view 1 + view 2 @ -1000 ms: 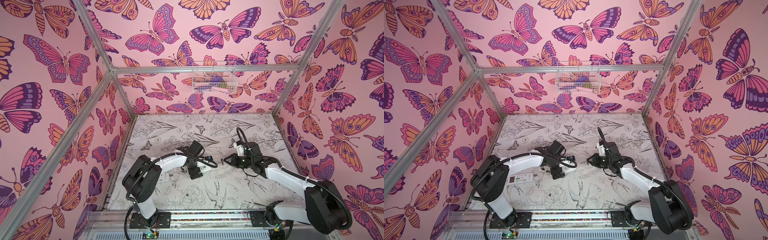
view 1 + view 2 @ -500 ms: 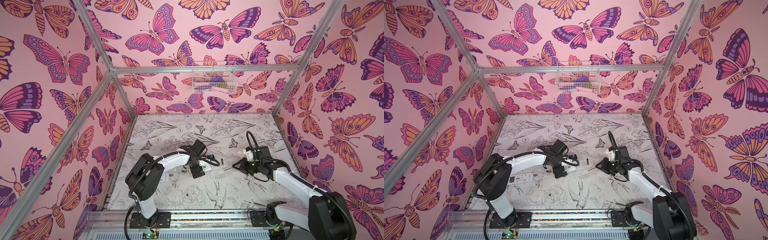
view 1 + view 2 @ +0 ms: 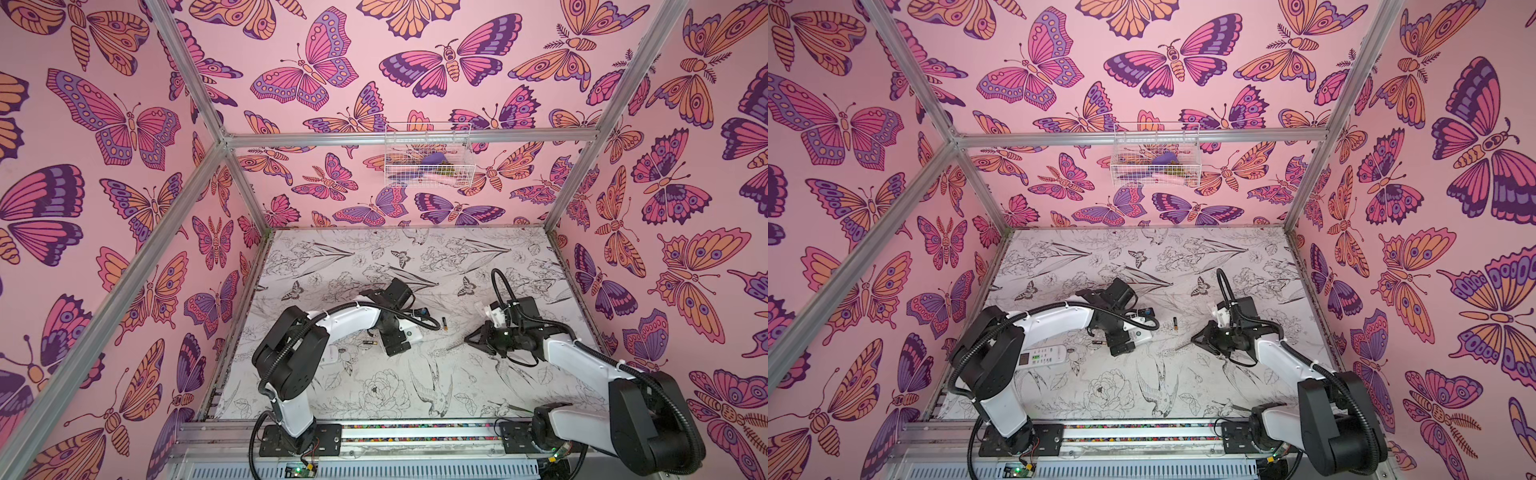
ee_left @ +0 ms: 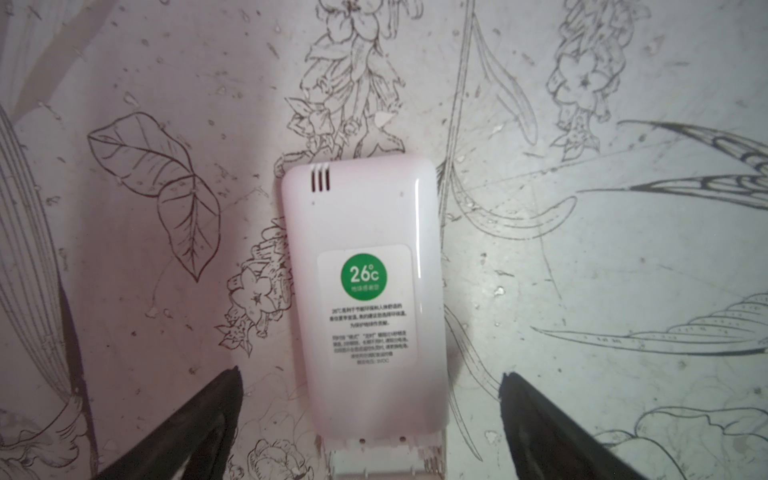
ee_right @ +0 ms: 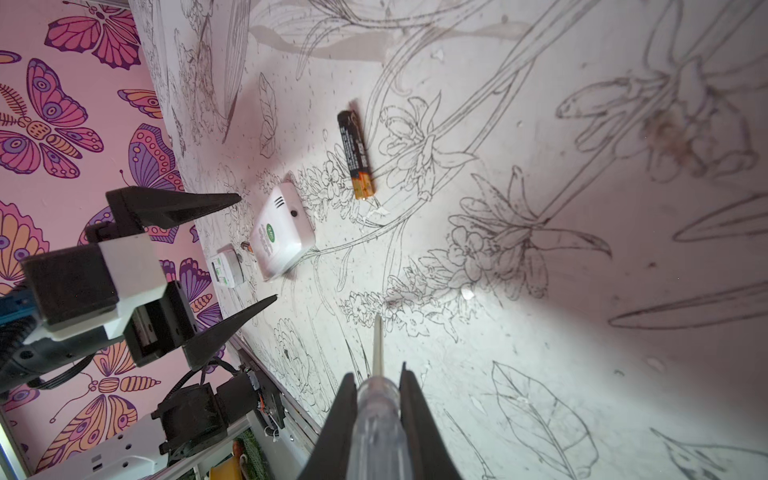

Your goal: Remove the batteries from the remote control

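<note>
Flat on the worktop, just ahead of the right gripper and clear of its tool tip: one battery, a slim black cylinder with pale printed lettering and a gold-orange end, touched by nothing. Placed between the two grippers in both top views. Just beside the left gripper, on the side away from the right one: a second battery, the same slim dark shape with a gold end. Directly under the left gripper, between its widely spread, pointed black fingers and apart from both: the remote control, back face up. A glossy white slab with rounded corners, three short vent slits near one end, and a label with a green disc marked 26°C above fine print. Right gripper closed narrowly on the screwdriver, smooth clear plastic handle pinched between tapered black fingers, thin metal shaft pointing forward toward the battery. Tip on or just above the worktop, cannot tell which. Behind the left gripper, beneath its arm: a second remote, white, button face up. Worktop a pale sheet printed with line-drawn flowers, leaves and birds, scuffed and speckled.
</note>
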`<state>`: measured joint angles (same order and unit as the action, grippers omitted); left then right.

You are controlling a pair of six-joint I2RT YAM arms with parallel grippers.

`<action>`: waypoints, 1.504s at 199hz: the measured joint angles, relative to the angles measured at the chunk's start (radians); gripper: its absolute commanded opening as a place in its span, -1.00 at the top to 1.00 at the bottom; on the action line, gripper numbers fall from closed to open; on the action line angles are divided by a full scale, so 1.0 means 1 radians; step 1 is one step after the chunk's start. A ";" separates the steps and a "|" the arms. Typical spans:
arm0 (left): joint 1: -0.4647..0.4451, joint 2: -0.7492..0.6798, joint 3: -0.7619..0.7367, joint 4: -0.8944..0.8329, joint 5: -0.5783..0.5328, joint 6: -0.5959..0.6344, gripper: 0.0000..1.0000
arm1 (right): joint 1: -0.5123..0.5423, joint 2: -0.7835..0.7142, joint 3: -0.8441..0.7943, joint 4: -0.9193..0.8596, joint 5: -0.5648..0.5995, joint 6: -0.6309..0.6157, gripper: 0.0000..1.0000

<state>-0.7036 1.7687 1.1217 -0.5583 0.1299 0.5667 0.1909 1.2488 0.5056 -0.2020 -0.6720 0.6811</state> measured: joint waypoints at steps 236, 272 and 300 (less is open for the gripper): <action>0.027 -0.062 -0.053 0.016 0.003 0.000 -1.00 | -0.094 0.211 0.029 0.026 0.014 -0.032 0.39; 0.032 -0.062 -0.053 0.016 0.003 0.000 -1.00 | -0.097 0.199 0.027 0.021 0.022 -0.035 0.38; 0.036 -0.062 -0.053 0.019 0.004 -0.007 -1.00 | -0.098 0.164 0.027 0.003 0.032 -0.046 0.37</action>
<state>-0.6678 1.7069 1.0687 -0.5392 0.1341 0.5598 0.0929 1.4132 0.5327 -0.1993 -0.6399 0.6353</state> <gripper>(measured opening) 0.999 0.312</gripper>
